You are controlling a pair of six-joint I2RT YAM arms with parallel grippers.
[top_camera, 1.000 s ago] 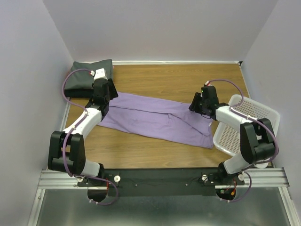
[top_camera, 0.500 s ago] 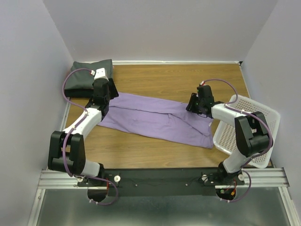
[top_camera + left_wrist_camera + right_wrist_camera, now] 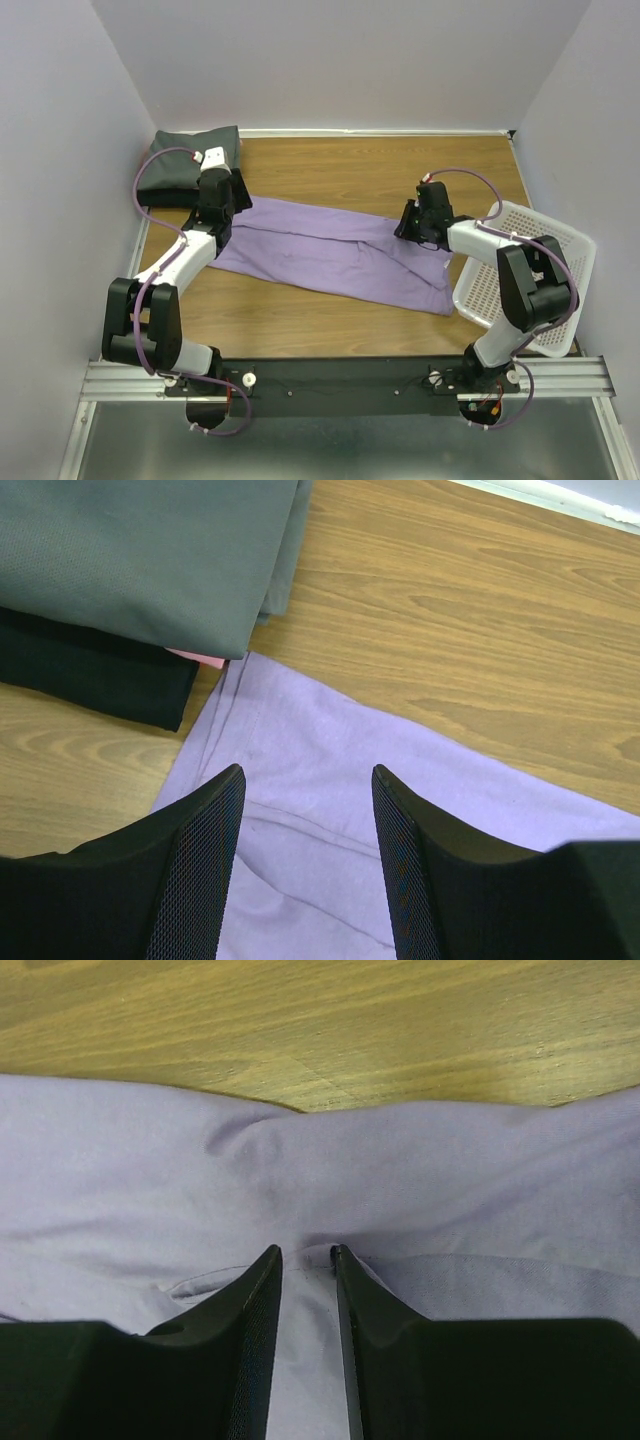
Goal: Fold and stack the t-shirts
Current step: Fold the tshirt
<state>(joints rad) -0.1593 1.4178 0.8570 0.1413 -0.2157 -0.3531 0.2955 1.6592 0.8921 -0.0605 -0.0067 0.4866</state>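
Observation:
The lavender t-shirt lies folded lengthwise across the middle of the wooden table. It fills the near part of the left wrist view and most of the right wrist view. My left gripper is open just above the shirt's far left corner. My right gripper is nearly closed, with a bunched fold of the lavender cloth between its jaws at the shirt's far right edge. A folded dark grey t-shirt lies on a stack at the back left. Under it are a black layer and a pink sliver.
A white mesh basket stands tilted at the table's right edge, beside the right arm. The stack sits in the back left corner against the walls. Bare wood lies behind the shirt.
My right gripper has shifted a little to the left along the shirt's far right edge. The left arm and the shirt have not visibly moved.

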